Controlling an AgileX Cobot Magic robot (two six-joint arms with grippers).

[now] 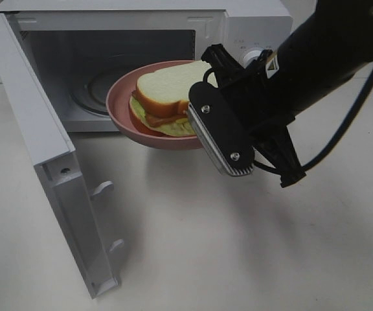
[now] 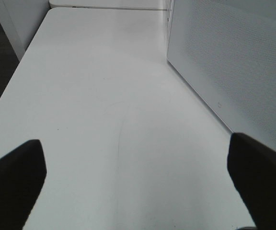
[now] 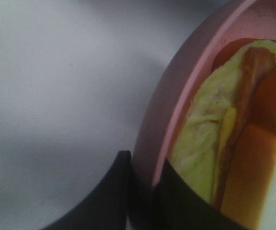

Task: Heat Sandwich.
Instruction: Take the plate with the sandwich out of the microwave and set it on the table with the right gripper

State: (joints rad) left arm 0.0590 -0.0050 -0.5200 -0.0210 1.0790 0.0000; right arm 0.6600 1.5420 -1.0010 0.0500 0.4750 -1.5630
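- in front of the open microwave, the pink plate hangs above the table, its far edge just at the mouth of the oven cavity.
- the right gripper has its jaws narrowed on the plate's near rim; the right wrist view shows one finger outside the rim and the other inside it.
- the cavity lies straight beyond the plate, away from the right arm, so i judge the coming move to be a push forward onto the glass turntable.
- the door stands swung wide on the left, apart from the plate.
- the sandwich sits on the plate: pale bread on top, a tan crust edge, green lettuce and a brownish filling showing at the side.
- the left gripper is spread wide and empty over bare table beside the door, far from the plate.
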